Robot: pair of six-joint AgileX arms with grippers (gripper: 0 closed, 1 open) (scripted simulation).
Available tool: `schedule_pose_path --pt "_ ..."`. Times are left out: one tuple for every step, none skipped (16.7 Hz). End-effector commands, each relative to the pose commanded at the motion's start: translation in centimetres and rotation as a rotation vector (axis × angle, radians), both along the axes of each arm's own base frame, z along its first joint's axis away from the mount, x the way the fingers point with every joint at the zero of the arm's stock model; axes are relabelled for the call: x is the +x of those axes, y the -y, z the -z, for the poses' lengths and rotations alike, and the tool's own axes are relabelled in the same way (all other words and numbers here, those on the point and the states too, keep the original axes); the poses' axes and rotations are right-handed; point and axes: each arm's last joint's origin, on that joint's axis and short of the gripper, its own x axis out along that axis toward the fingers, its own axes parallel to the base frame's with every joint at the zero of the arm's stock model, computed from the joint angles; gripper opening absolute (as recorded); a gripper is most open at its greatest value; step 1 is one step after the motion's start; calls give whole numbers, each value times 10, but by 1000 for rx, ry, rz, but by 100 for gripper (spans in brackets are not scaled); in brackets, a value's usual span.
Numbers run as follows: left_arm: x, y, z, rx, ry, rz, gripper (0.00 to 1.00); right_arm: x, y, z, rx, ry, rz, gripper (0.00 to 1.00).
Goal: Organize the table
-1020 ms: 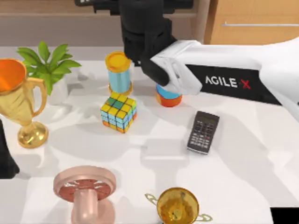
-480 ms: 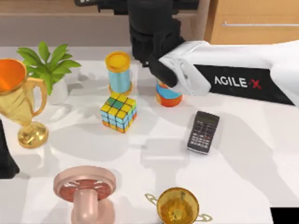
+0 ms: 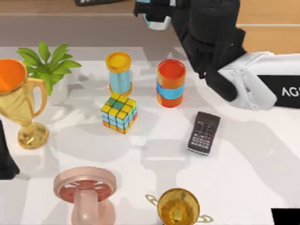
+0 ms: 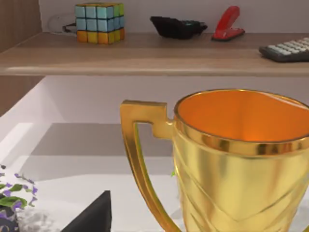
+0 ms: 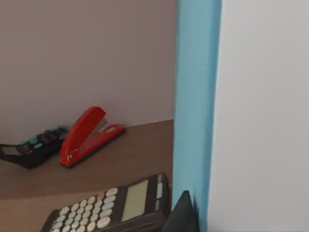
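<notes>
As the right gripper [image 3: 157, 18], fingers clamped on a white-and-blue object [image 5: 231, 111], hangs by the brown shelf [image 5: 120, 164] beyond the cluttered white worktop [image 3: 243, 159], taking it off the shelf appears underway; carrying it out over the worktop seems next.

White smooth counter [image 3: 243, 187] carries a multicoloured puzzle cube [image 3: 118, 112] with yellow, green, blue and orange squares, a yellow-topped light-blue cylinder [image 3: 119, 71], an orange-red cylinder with a blue band [image 3: 170, 83], a black calculator with grey keys [image 3: 204, 132], a green leafy plant in a white pot [image 3: 48, 68], and a pink round-topped stand [image 3: 85, 193]. Two shiny gold trophy cups [image 3: 18, 101] [image 3: 178, 207], the first orange inside; brown wooden shelf [image 4: 145, 55] holds a red stapler [image 4: 228, 24].
</notes>
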Motion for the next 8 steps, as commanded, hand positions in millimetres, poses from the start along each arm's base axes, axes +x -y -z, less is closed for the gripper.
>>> schedule_pose_path --pt "0 0 0 0 0 0 100 -9 10 -1 35 -11 -43 0" --pt "0 0 0 0 0 0 100 -18 20 -1 69 -25 -88 0" --pt "0 0 0 0 0 0 100 -28 30 0 101 -40 -133 0" --pt "0 0 0 0 0 0 100 -37 40 2 132 -60 -177 0" --pt "0 0 0 0 0 0 100 -46 51 5 162 -83 -218 0" --pt "0 0 0 0 0 0 100 -56 62 8 192 -108 -256 0" --pt "0 0 0 0 0 0 100 -63 73 13 222 -135 -287 0" --pt "0 0 0 0 0 0 100 -71 85 17 253 -165 -313 0"
